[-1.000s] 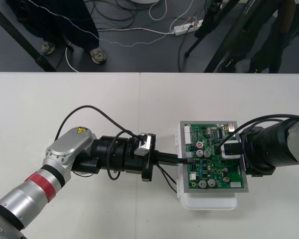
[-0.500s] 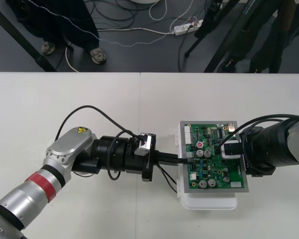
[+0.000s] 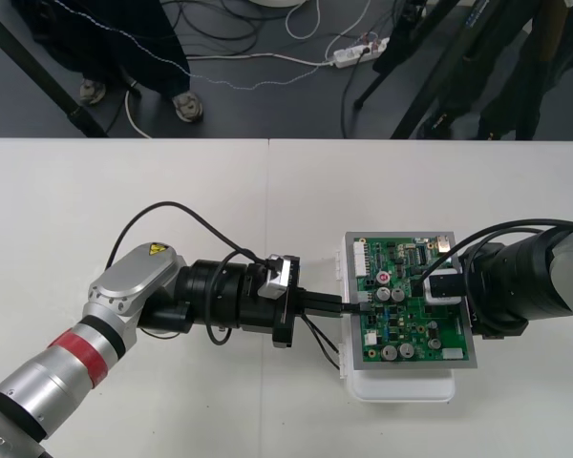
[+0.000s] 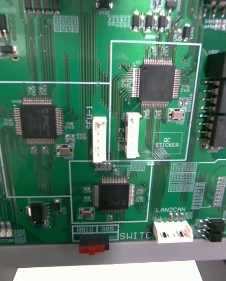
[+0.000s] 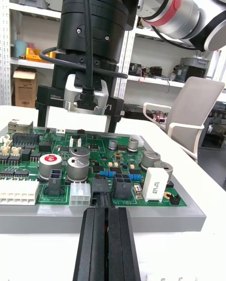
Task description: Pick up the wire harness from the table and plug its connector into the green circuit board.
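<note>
While the left gripper [image 3: 350, 303] pinches the black plug [image 5: 100, 186] at the board's [image 3: 413, 330] nine o'clock edge, the right gripper [image 5: 80, 120] hangs spread.

There is one green circuit board [image 3: 406, 301], with one white base [image 3: 401, 386] under it. One wire harness [image 3: 317, 342] hangs just beside the board. There are two end effectors: the left end effector [image 3: 349, 303] at the board's edge, and the right end effector [image 5: 79, 123] just beyond the board's right edge. One surface [image 3: 172, 191] carries the board.

Circuit board [image 3: 406, 307] on base [image 3: 401, 386]; harness [image 5: 100, 187] in left pincer [image 3: 349, 304] at its edge, right pincer [image 3: 439, 286] just beyond its right edge.
</note>
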You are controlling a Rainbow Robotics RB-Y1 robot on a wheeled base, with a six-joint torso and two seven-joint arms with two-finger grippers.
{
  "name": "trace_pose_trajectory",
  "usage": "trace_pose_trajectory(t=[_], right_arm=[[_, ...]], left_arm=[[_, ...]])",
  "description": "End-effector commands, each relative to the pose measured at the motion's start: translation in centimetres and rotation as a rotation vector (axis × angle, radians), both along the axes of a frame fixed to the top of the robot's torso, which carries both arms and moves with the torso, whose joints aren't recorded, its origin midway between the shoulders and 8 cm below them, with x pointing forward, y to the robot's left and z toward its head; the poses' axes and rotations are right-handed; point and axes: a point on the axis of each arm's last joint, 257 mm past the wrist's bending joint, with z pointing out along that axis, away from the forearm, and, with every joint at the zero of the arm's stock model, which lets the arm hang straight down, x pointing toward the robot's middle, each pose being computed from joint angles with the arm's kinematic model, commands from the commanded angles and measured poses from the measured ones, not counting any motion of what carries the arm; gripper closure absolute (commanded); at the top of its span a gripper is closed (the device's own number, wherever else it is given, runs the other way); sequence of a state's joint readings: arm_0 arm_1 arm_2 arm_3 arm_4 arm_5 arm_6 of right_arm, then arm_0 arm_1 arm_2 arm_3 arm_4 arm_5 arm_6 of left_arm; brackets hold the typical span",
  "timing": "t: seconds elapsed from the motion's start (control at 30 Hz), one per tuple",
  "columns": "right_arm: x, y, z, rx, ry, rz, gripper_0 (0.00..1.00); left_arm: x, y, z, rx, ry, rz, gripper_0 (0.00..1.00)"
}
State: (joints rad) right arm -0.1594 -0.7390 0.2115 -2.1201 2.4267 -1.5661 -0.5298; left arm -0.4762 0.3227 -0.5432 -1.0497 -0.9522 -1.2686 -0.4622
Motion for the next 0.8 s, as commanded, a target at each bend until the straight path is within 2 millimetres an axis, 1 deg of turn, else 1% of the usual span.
trace_pose_trajectory(t=[0.03, 0.37, 0.8], right_arm=[[-1.01, 1.9, 0.09, 0.034, 0.007, 0.006, 0.0], [-1.06, 2.26, 0.18, 0.041, 0.005, 0.012, 0.0], [-1.08, 2.63, 0.16, 0.049, 0.005, 0.016, 0.0]], left_arm=[[-1.15, -2.96, 2.42, -0.085, -0.113, -0.018, 1.0], [-0.95, -2.97, 2.56, -0.093, -0.14, -0.009, 1.0], [-1.16, -3.27, 2.92, -0.105, -0.181, -0.013, 1.0]])
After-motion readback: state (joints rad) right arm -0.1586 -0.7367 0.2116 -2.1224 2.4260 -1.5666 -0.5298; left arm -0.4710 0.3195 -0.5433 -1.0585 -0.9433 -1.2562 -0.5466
